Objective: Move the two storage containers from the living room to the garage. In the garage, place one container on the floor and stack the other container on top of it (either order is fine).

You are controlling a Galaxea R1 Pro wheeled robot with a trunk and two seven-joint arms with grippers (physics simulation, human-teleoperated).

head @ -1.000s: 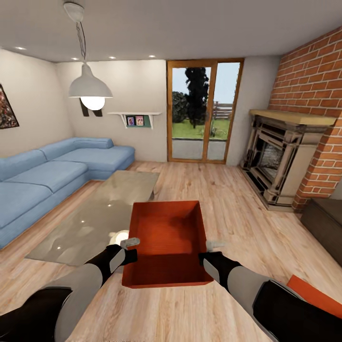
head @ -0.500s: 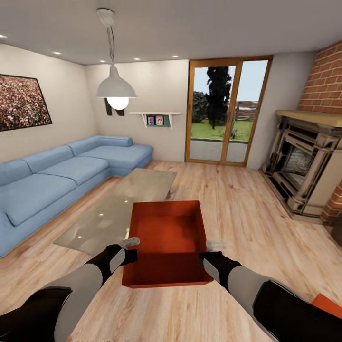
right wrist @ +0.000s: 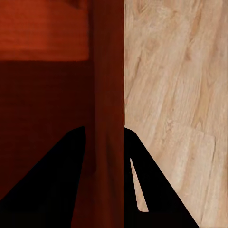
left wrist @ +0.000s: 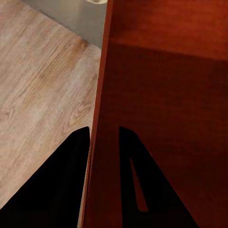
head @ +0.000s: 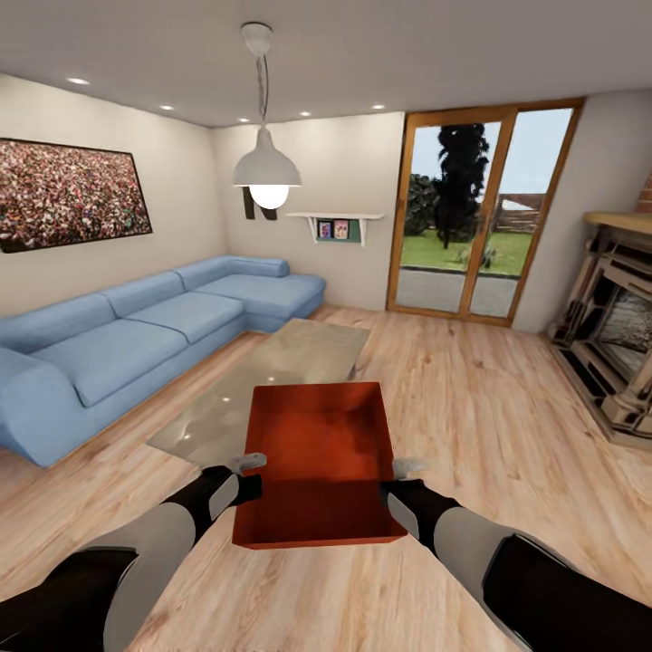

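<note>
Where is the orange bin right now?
In the head view the orange bin is centred low, gripped by left gripper and right gripper, near the glass table.

The fireplace (head: 616,353) is cut off by the head view's right edge; shelf pictures (head: 333,230) are too small to read.

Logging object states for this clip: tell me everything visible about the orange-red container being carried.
The storage container is an orange-red open-top rectangular bin with plain, slightly tapered walls, and it is empty. It is held level above the wood floor, the left gripper clamped over its left wall and the right gripper over its right wall.
</note>
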